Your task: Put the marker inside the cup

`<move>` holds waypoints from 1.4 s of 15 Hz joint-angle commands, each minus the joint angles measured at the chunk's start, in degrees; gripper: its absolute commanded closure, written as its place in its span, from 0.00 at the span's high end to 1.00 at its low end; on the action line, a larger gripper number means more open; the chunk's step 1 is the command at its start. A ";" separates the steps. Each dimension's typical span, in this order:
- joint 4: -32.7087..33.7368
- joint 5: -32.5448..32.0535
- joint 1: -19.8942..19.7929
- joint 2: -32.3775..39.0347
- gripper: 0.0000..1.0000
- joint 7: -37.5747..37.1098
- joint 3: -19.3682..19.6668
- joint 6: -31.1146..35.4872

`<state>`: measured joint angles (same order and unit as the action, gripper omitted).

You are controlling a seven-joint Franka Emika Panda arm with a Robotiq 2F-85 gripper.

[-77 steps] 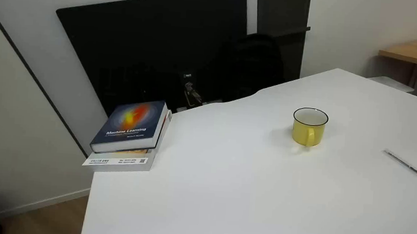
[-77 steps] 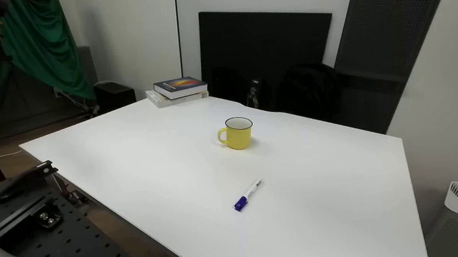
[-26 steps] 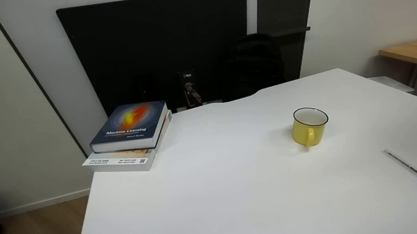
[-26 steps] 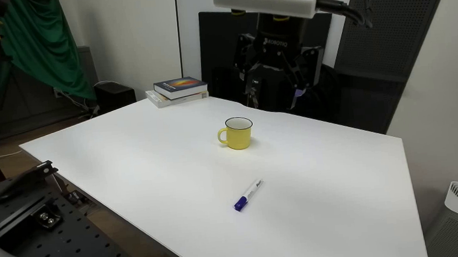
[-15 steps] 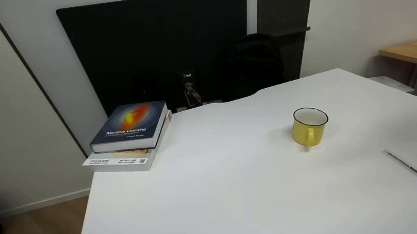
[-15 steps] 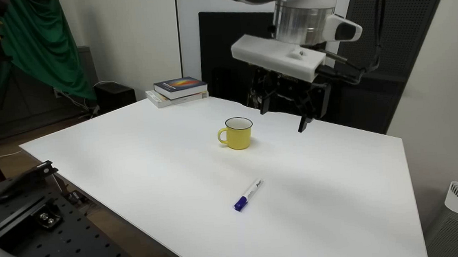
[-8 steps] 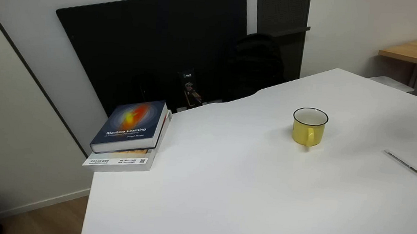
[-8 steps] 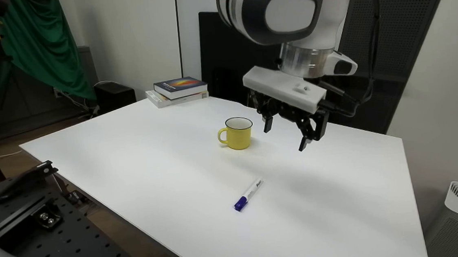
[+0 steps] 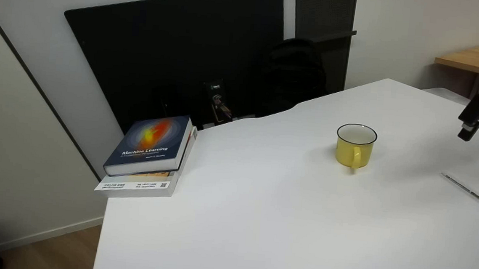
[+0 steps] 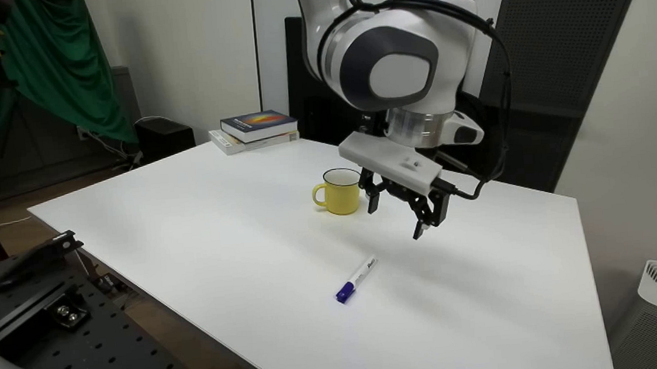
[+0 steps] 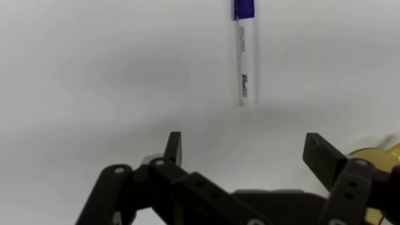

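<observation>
The marker lies flat on the white table, with a white body and a dark blue cap; it shows in both exterior views (image 9: pixel 473 194) (image 10: pixel 357 279) and ahead of the jaws in the wrist view (image 11: pixel 247 59), its cap cut by the top edge. The yellow cup stands upright, white inside with a dark rim line, in both exterior views (image 9: pixel 347 152) (image 10: pixel 342 200). In the wrist view the cup (image 11: pixel 373 157) is partly hidden behind the right finger. My gripper (image 10: pixel 395 222) is open and empty above the table, beyond the marker's white end and beside the cup; it also shows in the wrist view (image 11: pixel 244 133).
Two stacked books (image 9: pixel 150 145) lie at a table corner; they also show in an exterior view (image 10: pixel 256 128). The white table (image 10: pixel 222 245) ends at a wavy edge behind the cup. A dark perforated board (image 10: pixel 54 347) stands beside the table.
The arm has come into view from above and moved down toward the table, and lately also toward the marker and cup. The jaws stay open. The marker and cup have not moved.
</observation>
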<state>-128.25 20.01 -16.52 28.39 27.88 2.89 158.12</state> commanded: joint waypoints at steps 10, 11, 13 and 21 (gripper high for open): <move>-3.59 -6.51 2.27 4.15 1.00 -17.07 -0.29 11.46; -4.18 -7.50 2.70 4.21 1.00 -17.76 0.10 12.31; -5.13 -9.43 3.65 4.59 1.00 -19.12 1.14 13.97; -5.63 -12.04 1.98 6.39 1.00 -19.14 -1.69 14.76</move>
<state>-134.94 9.79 -12.80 32.95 9.99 3.14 172.62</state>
